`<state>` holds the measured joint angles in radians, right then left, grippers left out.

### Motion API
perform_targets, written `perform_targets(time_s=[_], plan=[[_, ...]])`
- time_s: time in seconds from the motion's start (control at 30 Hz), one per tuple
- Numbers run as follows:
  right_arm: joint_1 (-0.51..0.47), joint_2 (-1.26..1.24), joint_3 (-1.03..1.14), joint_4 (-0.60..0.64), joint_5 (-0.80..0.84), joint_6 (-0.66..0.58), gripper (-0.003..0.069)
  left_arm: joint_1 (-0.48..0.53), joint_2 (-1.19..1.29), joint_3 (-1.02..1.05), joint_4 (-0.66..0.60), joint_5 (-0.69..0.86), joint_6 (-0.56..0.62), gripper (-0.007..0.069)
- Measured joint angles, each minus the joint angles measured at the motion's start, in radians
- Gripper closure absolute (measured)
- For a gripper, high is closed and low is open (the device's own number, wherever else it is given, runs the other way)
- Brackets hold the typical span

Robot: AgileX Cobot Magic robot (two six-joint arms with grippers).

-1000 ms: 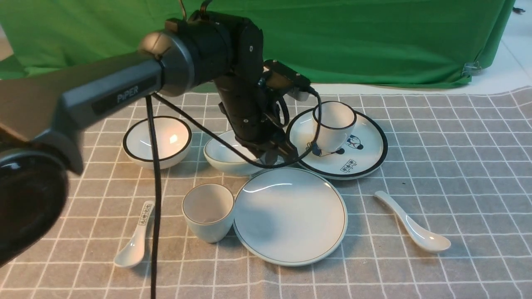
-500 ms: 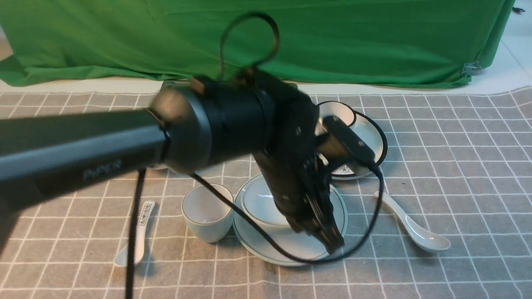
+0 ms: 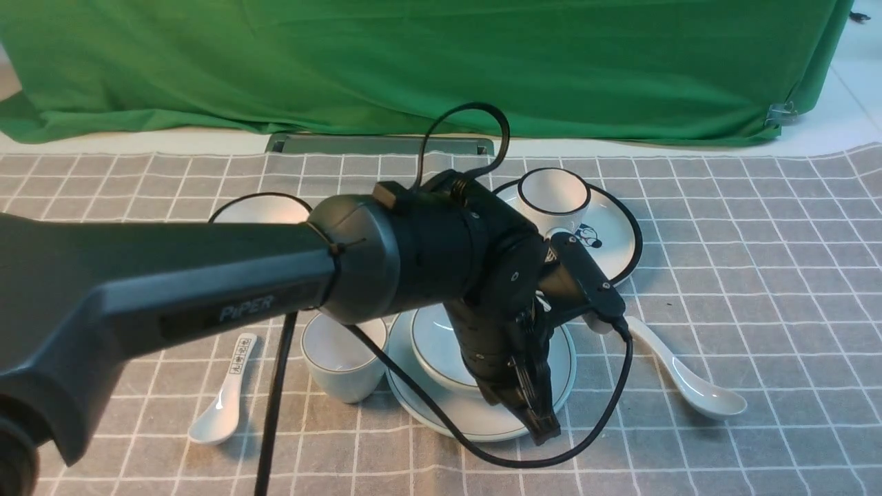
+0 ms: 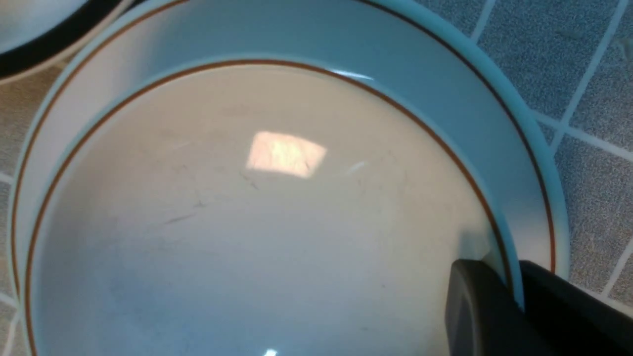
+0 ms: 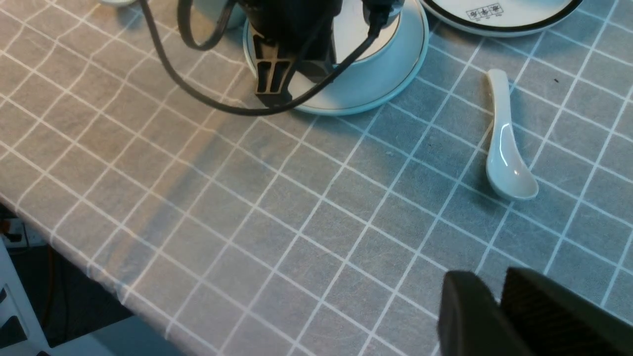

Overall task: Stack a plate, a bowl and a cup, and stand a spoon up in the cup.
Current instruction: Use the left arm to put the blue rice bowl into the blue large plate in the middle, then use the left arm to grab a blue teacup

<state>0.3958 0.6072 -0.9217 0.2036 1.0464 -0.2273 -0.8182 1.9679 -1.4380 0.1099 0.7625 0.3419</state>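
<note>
Cloth [image 3: 758, 275], grey with white checks, covers the table, and the right wrist view shows it hanging over the near edge. A green backdrop [image 3: 551, 69] closes off the far side, with a metal strip [image 3: 379, 143] lying along its foot.

The left arm [image 3: 207, 296] reaches in from the left across the middle of the table, its wrist bent steeply down. The left gripper [image 3: 541, 420] pinches the near right rim of the bowl [image 3: 434, 337], one finger inside and one outside. The bowl sits level within the plate [image 3: 482, 420], roughly centred. Whether its foot touches the plate I cannot tell. The right gripper [image 5: 502, 306] hangs high over bare cloth near the front edge, its fingers a narrow slit apart with nothing between them.

The cup [image 3: 341, 365] stands upright just beside the plate's left edge. The spoon [image 3: 679, 375] lies right of the plate, bowl end toward the robot, apart from it. Behind, a cartoon plate [image 3: 620, 234] carries a black-rimmed cup [image 3: 555, 196]. A black-rimmed bowl [image 3: 258, 207] shows partly behind the arm. A printed spoon [image 3: 227, 399] lies left of the cup. The arm hides much of the bowl and plate in the front view, and its cable [image 3: 592, 427] loops across the plate's near edge.
</note>
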Motion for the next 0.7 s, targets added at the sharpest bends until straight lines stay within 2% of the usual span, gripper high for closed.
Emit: perform_targets(time_s=[0.13,0.3,0.33,0.4,0.43,0.47,0.6,0.7], plan=[[0.000,0.000,0.000,0.000,0.000,0.000,0.0517,0.000,0.003,0.000,0.000,0.000,0.012,0.0540],[0.000,0.000,0.000,0.000,0.000,-0.002,0.0516,0.000,0.002,0.000,0.003,0.001,0.017,0.0347],[0.000,0.000,0.000,0.000,0.000,-0.002,0.0516,0.000,0.001,0.000,0.003,0.003,0.017,0.0337],[0.000,0.000,0.000,0.000,0.000,-0.003,0.0516,0.000,-0.014,-0.001,0.003,0.032,0.016,0.0258],[0.000,0.000,0.000,0.000,-0.001,-0.003,0.0516,0.000,-0.053,-0.001,0.002,0.081,0.008,0.0189],[0.001,0.000,0.000,0.000,-0.002,-0.003,0.0516,0.000,-0.078,-0.001,0.001,0.105,0.006,0.0167],[0.001,0.000,0.000,0.000,-0.019,-0.003,0.0516,0.018,-0.200,0.016,-0.008,0.213,0.039,0.0153],[0.001,0.000,0.000,0.000,-0.052,-0.022,0.0516,0.107,-0.321,0.104,-0.049,0.267,0.106,0.0238]])
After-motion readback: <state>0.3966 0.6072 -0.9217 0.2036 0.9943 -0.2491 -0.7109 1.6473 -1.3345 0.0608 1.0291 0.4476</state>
